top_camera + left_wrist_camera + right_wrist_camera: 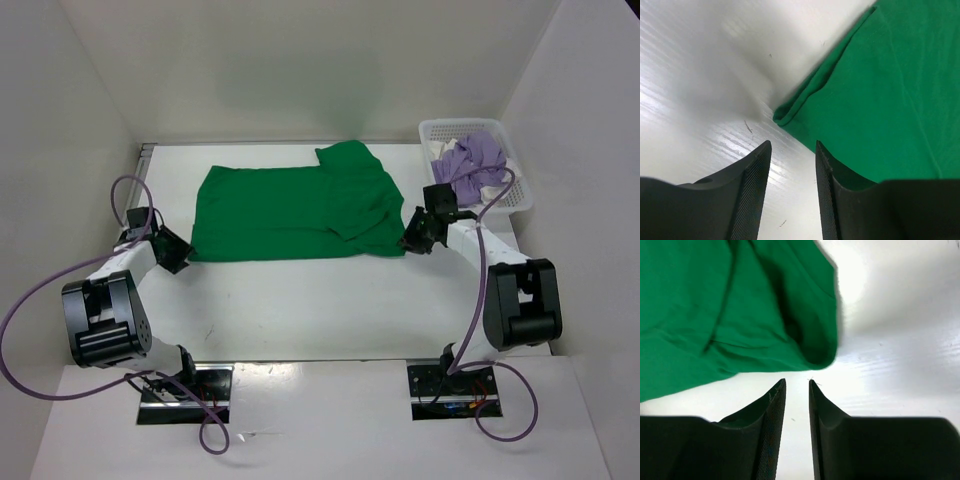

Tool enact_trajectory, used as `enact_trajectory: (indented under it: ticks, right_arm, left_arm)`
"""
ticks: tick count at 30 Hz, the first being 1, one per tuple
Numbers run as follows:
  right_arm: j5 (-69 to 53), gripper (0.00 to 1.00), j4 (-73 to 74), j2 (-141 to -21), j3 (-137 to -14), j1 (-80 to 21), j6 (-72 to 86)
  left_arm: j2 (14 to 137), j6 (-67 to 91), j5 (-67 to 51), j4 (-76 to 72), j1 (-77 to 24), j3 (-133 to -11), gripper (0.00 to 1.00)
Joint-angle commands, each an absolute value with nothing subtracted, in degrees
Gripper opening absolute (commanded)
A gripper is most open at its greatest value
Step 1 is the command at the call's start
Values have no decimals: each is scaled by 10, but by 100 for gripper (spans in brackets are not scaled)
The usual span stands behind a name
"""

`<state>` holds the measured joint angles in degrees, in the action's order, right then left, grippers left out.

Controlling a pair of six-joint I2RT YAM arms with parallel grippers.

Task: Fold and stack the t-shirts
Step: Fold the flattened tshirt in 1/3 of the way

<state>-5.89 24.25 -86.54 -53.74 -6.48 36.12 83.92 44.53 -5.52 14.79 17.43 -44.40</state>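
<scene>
A bright green t-shirt (296, 210) lies spread across the table, one sleeve (350, 155) poking toward the back. My left gripper (178, 251) hovers just off its near left corner (785, 116), jaws open with only bare table between them. At the near right corner (817, 355) of the shirt my right gripper (413, 240) also stands open and holds nothing. A light purple t-shirt (478, 158) and a white t-shirt (494, 184) sit bunched in the basket.
A white mesh basket (432, 131) stands at the back right corner of the table. White walls (60, 150) close in the table on three sides. Cables loop from both arm bases at the near edge.
</scene>
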Motion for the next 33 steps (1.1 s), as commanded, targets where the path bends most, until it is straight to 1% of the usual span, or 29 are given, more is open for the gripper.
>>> enact_trajectory:
  ticks: [1, 3, 5, 6, 10, 14, 16, 18, 19, 21, 22, 23, 24, 25, 26, 29, 32, 33]
  right_arm:
    - [-61, 32, 228, -867, -524, -59, 364]
    - [-61, 37, 228, -867, -513, -59, 370]
    - [-45, 38, 222, -867, -513, -59, 375]
    - [-34, 38, 221, -873, -513, -59, 375]
    - [-28, 38, 221, -896, -520, -59, 381]
    - [-23, 38, 209, -923, -520, -59, 392]
    - [-28, 38, 203, -931, -520, -59, 392]
    - [-28, 38, 189, -936, -520, -59, 392]
    - [-33, 36, 189, -936, -520, -59, 392]
    - [-33, 31, 184, -947, -535, -59, 397]
    - [-27, 23, 184, -955, -541, -59, 397]
    - [-17, 20, 184, -961, -553, -59, 397]
    - [-11, 15, 184, -969, -563, -59, 397]
    - [-11, 14, 184, -969, -563, -59, 397]
    - [-11, 8, 184, -980, -575, -59, 397]
    - [-11, 6, 189, -985, -590, -59, 397]
    - [0, 6, 201, -964, -595, -59, 391]
    - [8, 7, 208, -949, -595, -59, 385]
  left_arm:
    - [838, 462, -71, 112, 178, -437, 47]
    - [844, 462, -66, 106, 178, -437, 45]
    - [850, 462, -60, 99, 178, -431, 44]
    - [850, 462, -60, 91, 178, -431, 41]
    - [877, 468, -65, 79, 178, -431, 37]
    - [890, 474, -65, 67, 178, -431, 31]
    - [890, 474, -65, 61, 178, -431, 26]
    - [896, 474, -65, 61, 178, -431, 22]
    - [896, 469, -65, 61, 178, -431, 17]
    - [896, 462, -65, 54, 178, -431, 13]
    - [903, 462, -65, 54, 178, -431, 11]
    - [903, 457, -65, 54, 178, -436, 7]
    - [908, 457, -60, 60, 178, -441, 4]
    - [908, 457, -60, 60, 178, -441, 4]
    - [908, 457, -60, 60, 178, -441, 0]
    - [908, 445, -47, 73, 178, -454, 0]
    - [902, 432, -42, 78, 178, -461, 0]
    - [902, 432, -42, 78, 178, -461, 0]
